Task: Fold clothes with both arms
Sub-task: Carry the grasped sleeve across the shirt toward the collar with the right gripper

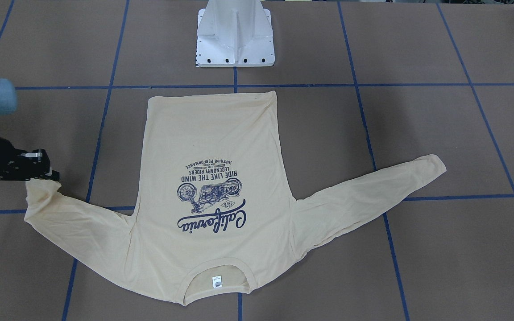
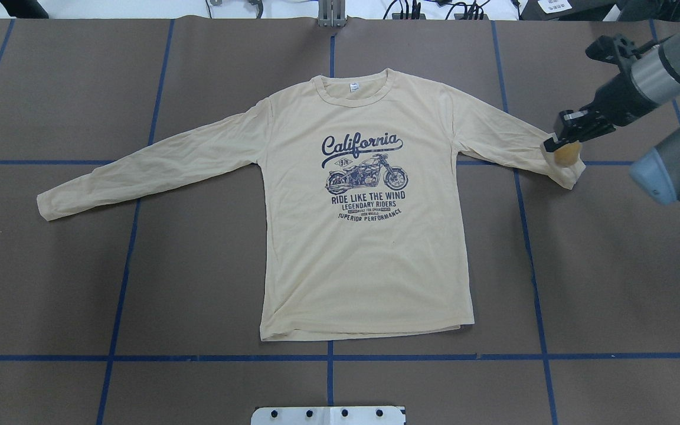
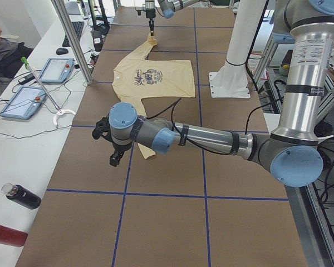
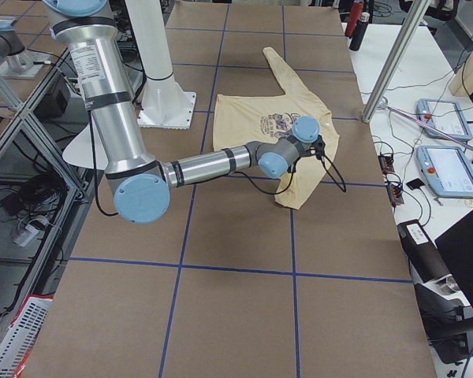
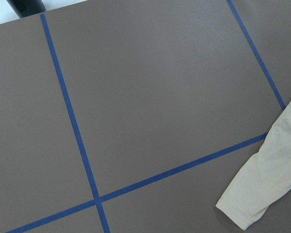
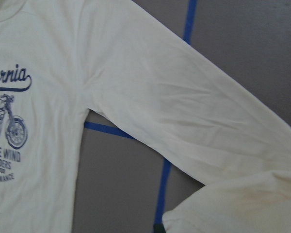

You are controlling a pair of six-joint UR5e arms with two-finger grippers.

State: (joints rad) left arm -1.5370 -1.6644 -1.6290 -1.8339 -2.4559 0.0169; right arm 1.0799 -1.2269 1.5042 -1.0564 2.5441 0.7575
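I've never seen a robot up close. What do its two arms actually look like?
Both the left arm and right arm are round silver-grey tubes linked by fat joints with light blue caps. Thin black cables trail along them; the jaws are black.

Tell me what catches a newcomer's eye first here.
A pale yellow shirt lies spread flat, motorcycle print up, in the middle of the brown table. The right tool pinches one sleeve's cuff and holds it slightly raised; the left arm hovers higher near the other cuff.
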